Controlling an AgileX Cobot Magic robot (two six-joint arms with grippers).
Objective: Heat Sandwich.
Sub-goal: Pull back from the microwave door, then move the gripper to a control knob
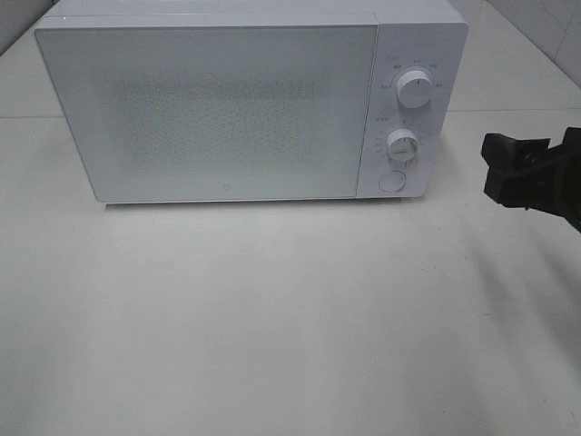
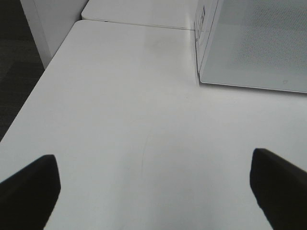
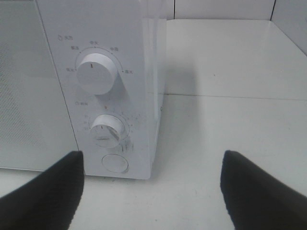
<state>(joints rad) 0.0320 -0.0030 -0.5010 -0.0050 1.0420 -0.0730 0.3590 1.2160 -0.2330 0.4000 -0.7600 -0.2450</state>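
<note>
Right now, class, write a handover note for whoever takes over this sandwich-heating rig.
Left gripper: open, empty, above the table beside the microwave.
Right gripper: open, empty, facing the microwave's dials.
Sandwich: not in view; door shut, inside hidden.
Done: cannot tell whether it is loaded.
Left: likely confirm the sandwich is inside, then set the dials.

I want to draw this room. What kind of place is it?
Likely a robot test bench, not a home kitchen: a white microwave, door shut, stands on a plain white table, with a black robot tool open beside it.
</note>
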